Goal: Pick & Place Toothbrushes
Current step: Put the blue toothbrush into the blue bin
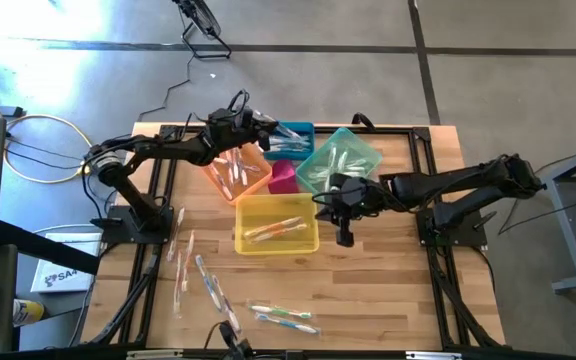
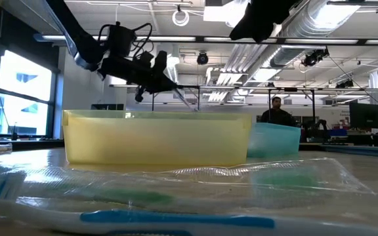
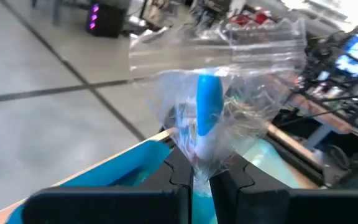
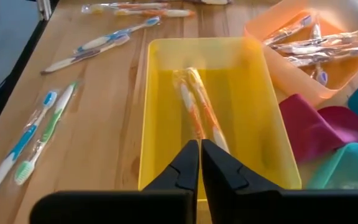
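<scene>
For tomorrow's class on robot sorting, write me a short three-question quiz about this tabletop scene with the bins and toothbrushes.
1. True or false: the left pincer is shut on a wrapped toothbrush with a blue handle.
2. Multiple choice: the right pincer, shut and holding nothing, hangs over which bin? A) the orange bin B) the yellow bin C) the teal bin
3. Fill in: the toothbrushes in the yellow bin have ____ accents.

Key: 1 true; 2 B; 3 orange.
</scene>
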You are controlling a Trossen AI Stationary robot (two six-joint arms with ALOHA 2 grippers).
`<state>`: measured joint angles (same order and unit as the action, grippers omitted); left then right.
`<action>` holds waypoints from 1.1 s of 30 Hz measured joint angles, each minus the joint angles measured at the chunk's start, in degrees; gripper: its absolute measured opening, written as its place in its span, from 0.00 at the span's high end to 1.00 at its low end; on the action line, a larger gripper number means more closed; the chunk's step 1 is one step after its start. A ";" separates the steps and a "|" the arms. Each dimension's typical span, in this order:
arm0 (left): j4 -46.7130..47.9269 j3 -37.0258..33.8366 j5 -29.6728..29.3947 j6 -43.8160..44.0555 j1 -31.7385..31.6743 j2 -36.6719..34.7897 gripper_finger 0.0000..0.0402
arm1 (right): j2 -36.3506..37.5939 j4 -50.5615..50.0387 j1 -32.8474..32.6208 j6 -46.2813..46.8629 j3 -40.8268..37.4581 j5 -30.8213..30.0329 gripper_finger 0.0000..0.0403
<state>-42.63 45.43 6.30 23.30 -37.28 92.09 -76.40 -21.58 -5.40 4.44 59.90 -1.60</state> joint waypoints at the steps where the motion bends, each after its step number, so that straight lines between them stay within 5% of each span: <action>1: 0.53 0.00 -0.09 0.13 -0.32 0.00 0.95 | -0.02 0.03 -0.19 -0.20 0.00 0.00 0.98; 21: 3.43 5.35 -3.94 4.63 -0.22 9.33 0.94 | -0.02 2.11 -0.36 -1.08 0.00 0.03 0.99; 33: 6.22 5.66 -5.72 1.53 -0.22 9.33 0.60 | -0.02 2.09 -0.36 -1.04 0.00 0.06 0.99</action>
<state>-36.41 51.09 0.58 24.83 -37.50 101.43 -76.42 -19.49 -5.76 3.40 59.90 -1.54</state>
